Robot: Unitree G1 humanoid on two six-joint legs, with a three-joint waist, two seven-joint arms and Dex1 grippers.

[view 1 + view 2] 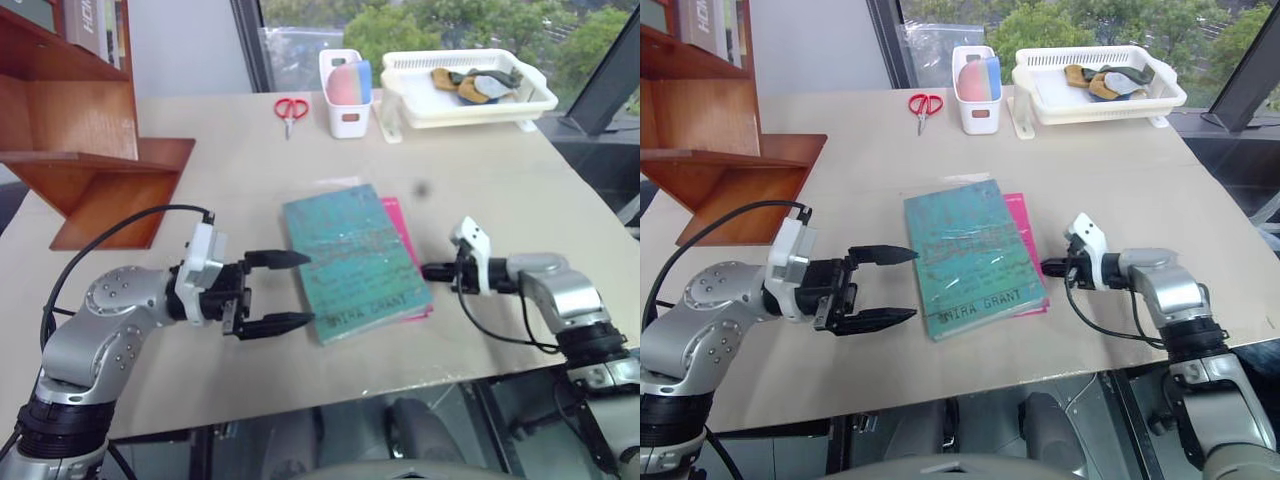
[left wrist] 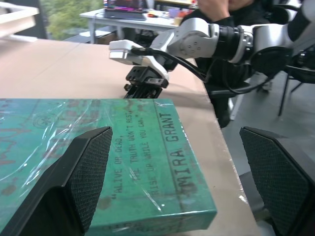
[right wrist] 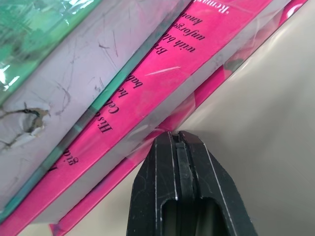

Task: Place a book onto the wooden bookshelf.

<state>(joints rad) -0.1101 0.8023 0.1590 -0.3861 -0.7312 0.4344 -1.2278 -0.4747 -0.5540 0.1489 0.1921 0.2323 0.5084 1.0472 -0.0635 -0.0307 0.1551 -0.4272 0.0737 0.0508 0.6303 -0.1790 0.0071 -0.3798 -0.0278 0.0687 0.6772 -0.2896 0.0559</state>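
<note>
The teal-green book [image 1: 352, 260] lies flat mid-table on top of a thinner magenta-pink book [image 1: 405, 228]. My left gripper [image 1: 290, 290] hovers open just left of the teal book's near corner, with nothing between its fingers. My right gripper [image 1: 432, 271] is shut and empty, its tip close to the pink book's right edge [image 3: 162, 105], just short of it. The wooden bookshelf [image 1: 85, 130] stands at the far left of the table, with several books on an upper board.
Red scissors [image 1: 291, 110], a white cup with sponges [image 1: 346, 90] and a white tray [image 1: 465, 85] of small items sit along the table's far side. A person sits beyond the table's right side [image 2: 221, 10]. The table's near edge runs just below both grippers.
</note>
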